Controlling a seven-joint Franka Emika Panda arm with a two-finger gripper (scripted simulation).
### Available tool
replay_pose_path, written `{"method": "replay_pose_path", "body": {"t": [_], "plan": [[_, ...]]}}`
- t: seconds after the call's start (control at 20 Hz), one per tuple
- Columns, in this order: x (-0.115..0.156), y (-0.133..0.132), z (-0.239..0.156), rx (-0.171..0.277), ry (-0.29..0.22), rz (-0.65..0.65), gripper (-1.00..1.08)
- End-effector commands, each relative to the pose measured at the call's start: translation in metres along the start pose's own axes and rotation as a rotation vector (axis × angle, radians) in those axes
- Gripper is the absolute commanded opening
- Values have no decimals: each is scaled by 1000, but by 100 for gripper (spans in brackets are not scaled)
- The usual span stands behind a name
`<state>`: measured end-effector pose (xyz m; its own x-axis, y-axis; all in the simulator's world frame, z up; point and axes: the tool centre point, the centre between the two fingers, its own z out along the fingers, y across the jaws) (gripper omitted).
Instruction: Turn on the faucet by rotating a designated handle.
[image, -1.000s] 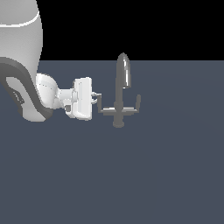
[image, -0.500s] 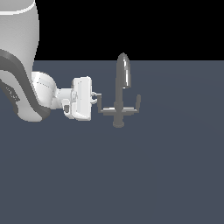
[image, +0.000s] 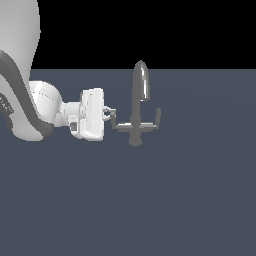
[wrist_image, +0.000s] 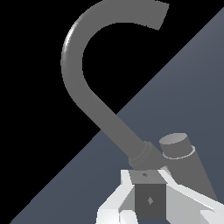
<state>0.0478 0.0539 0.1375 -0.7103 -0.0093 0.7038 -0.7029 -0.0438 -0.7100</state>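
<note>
The faucet (image: 136, 107) is a small grey tap with a tall arched spout, a round base and a crossbar with two upturned ends. The handle (image: 117, 125) is the crossbar's arm on the exterior view's left. My gripper (image: 110, 114) reaches in sideways from that side, at the handle's upturned tip. In the wrist view the spout (wrist_image: 83, 92) arches ahead. My white fingers (wrist_image: 124, 194) stand on both sides of a dark block, the gripper's own fingertips. My gripper (wrist_image: 151, 197) looks shut, without the handle between its fingers.
The faucet stands on a flat blue-grey surface (image: 165, 200). The crossbar's matching other arm (image: 157, 119) rises on the exterior view's right. My white arm (image: 30, 110) fills the exterior view's left side.
My upper arm has shifted slightly toward the exterior view's left. The gripper stays at the handle's tip. The faucet and its crossbar look unmoved.
</note>
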Motion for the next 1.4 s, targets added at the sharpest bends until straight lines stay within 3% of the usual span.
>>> {"method": "replay_pose_path", "body": {"t": [0.0,0.8,0.9,1.35], "plan": [[12,-1,0,-3,9,5,-100],[29,44,0,-2,9,5,-100],[27,30,0,-3,1,27,-100],[8,94,-1,-3,9,5,-100]]}}
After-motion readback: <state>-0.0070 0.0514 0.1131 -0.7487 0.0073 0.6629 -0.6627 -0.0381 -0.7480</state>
